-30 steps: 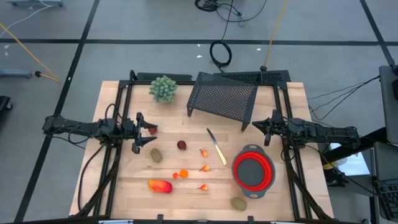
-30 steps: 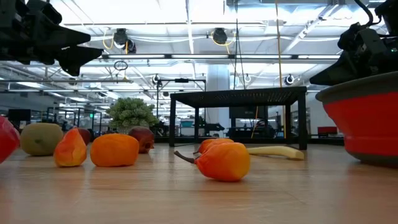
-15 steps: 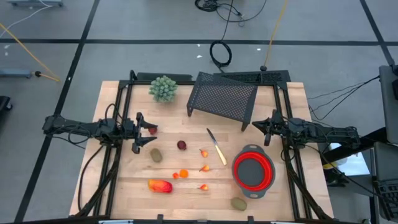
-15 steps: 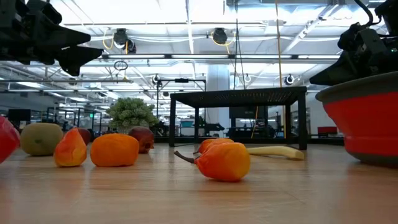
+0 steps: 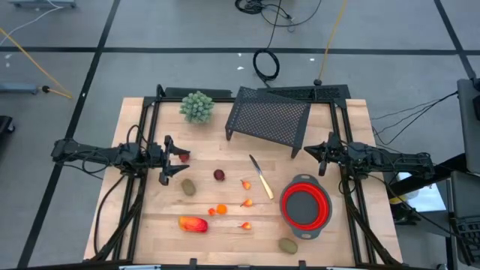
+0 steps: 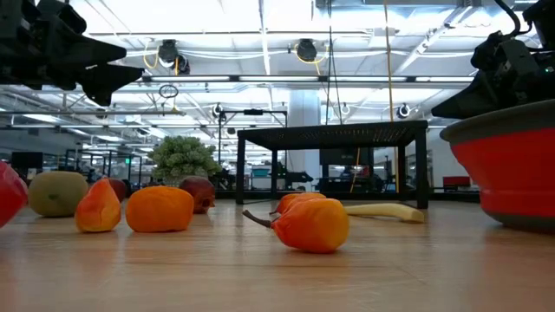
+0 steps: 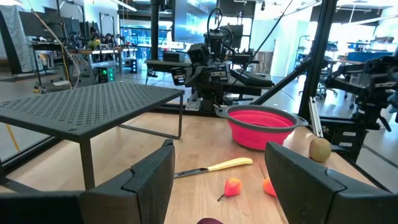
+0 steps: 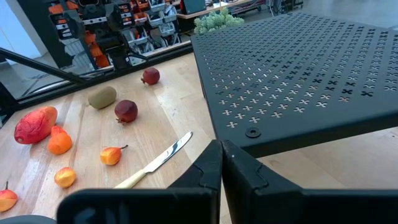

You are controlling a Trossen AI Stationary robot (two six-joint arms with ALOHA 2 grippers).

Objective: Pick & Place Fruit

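Note:
The fruit lies loose on the wooden table: a red-orange-yellow oblong (image 5: pixel 193 223), a dark red ball (image 5: pixel 218 175), two brownish-green ovals (image 5: pixel 188 187) (image 5: pixel 288 244) and small orange-red pieces (image 5: pixel 246 184) (image 5: pixel 220 209). Another small red piece (image 5: pixel 184 156) sits just off my left gripper's fingers. My left gripper (image 5: pixel 168 160) (image 7: pixel 217 186) hovers open at the table's left side, above the table. My right gripper (image 5: pixel 324 154) (image 8: pixel 221 167) hovers shut at the right side, beside the black mesh rack (image 5: pixel 268 116).
A red collapsible bowl (image 5: pixel 305 205) stands right of the fruit. A yellow-handled knife (image 5: pixel 261 177) lies mid-table. The pale green knobbly bunch (image 5: pixel 196 106) sits at the far left, next to the mesh rack. Black frame rails (image 5: pixel 142 187) run along both table sides.

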